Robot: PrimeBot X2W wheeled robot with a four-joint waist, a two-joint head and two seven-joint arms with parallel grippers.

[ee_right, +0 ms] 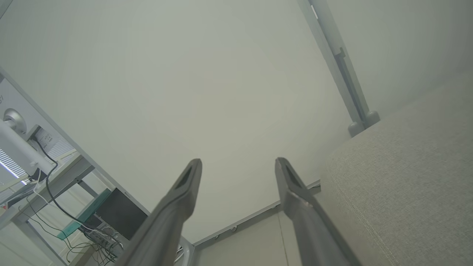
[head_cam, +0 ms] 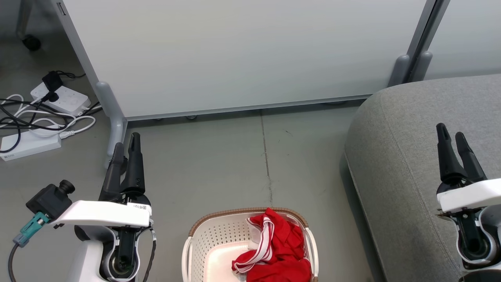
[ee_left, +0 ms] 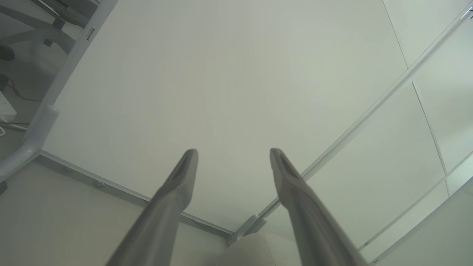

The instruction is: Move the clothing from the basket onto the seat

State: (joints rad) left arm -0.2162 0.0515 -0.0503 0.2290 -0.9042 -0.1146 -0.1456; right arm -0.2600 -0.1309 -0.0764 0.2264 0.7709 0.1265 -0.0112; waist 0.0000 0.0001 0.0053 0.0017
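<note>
The red clothing with white striped trim lies bunched in the right half of the cream basket, which stands on the floor at the bottom middle of the head view. The light-grey seat fills the right side, its rounded end toward the basket; its fabric also appears in the right wrist view. My left gripper hovers open over the floor left of the basket, fingers apart. My right gripper is held open above the seat, nothing between its fingers.
A pale partition panel on grey feet runs across the back. Power strips and tangled cables lie on the floor at far left. A desk with cables shows in the right wrist view. Grey floor lies between panel and basket.
</note>
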